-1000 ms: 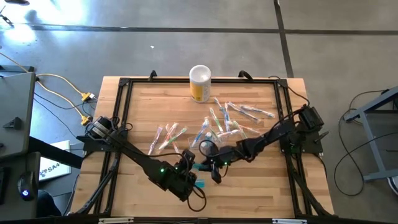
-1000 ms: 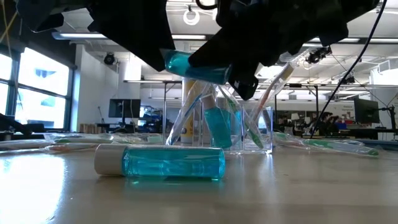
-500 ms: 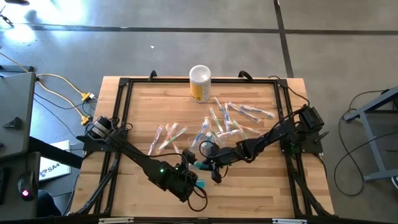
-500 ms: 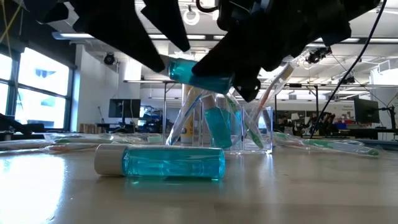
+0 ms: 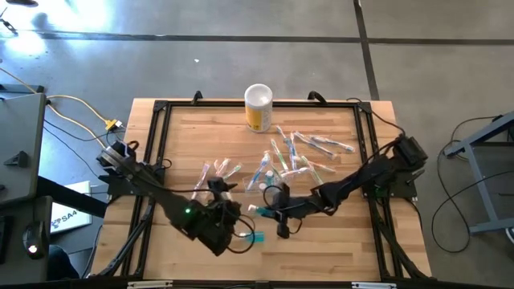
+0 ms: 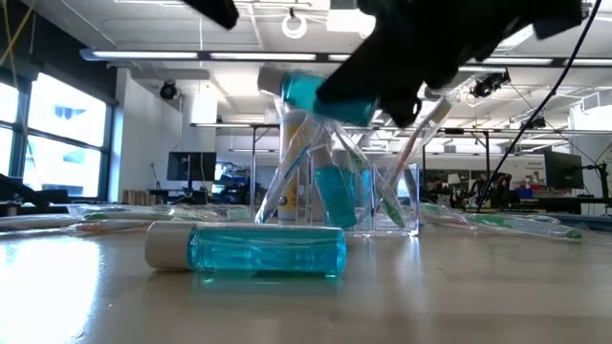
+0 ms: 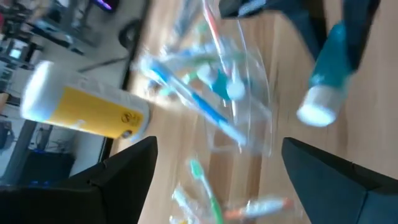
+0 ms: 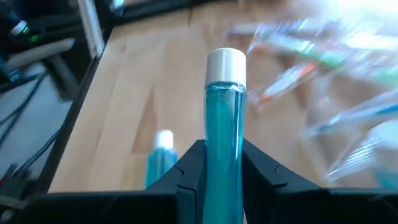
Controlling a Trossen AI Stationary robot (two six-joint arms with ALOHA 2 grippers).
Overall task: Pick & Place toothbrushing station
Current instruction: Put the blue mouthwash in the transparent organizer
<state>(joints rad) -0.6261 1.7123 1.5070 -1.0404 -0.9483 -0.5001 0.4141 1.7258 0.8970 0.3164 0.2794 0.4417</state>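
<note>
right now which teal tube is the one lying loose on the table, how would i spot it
Start at the wooden table's near edge, just beside the left arm's open tool. There a small teal toothpaste tube with a white cap lies flat on bare wood. Its twin is clamped in the right tool, off the table.

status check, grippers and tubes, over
Right gripper shut on teal tube, held above table. Left gripper open, empty. Second tube lying on table. Nothing blocking.
</note>
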